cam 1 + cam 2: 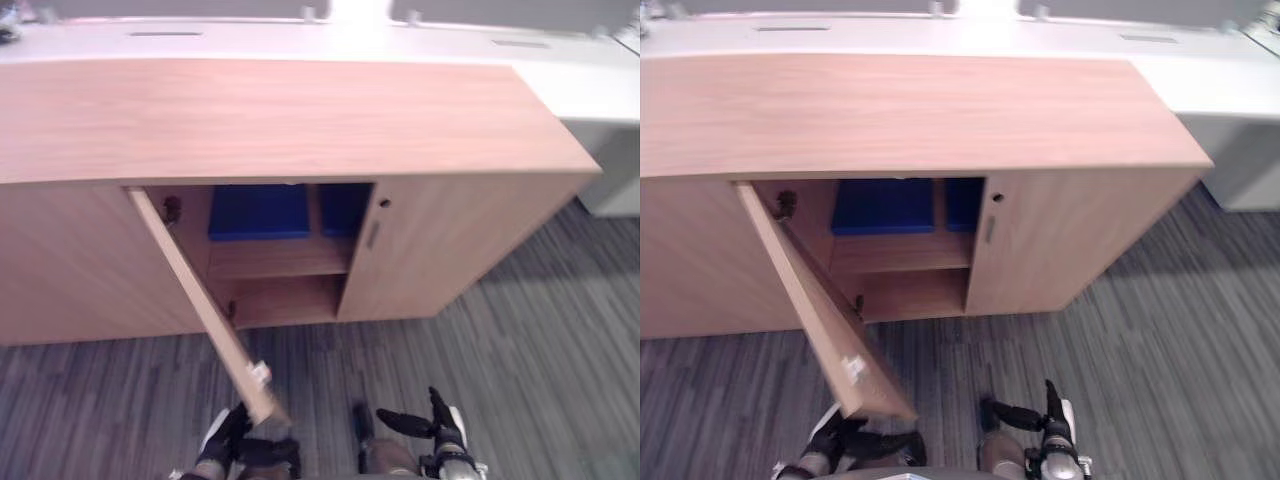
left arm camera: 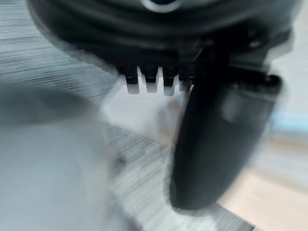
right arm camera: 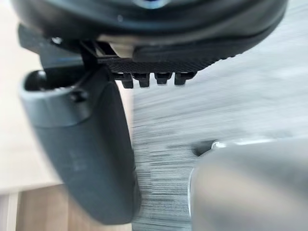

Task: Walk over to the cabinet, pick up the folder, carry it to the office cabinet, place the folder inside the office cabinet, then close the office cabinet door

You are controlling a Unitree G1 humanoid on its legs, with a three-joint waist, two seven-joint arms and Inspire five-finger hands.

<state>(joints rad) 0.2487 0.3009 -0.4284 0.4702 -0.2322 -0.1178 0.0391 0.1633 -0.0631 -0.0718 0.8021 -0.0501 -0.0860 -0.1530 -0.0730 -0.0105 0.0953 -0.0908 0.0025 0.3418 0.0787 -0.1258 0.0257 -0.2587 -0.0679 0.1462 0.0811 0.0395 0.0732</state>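
Cabinet (image 1: 300, 120): low, wooden; left door (image 1: 815, 310) swung wide toward the near side.
Folder (image 1: 258, 212): blue, lodged on the upper shelf (image 1: 270, 258) inside.
Left hand (image 1: 225, 437): low, just beside the door's free corner, fingers relaxed, nothing held.
Right hand (image 1: 440, 425): near right, fingers spread, nothing held.
Hazard: if the door is pushed at its low corner, the hand may slide off and the door be left ajar. A protruding folder would block closure; this one does not protrude.
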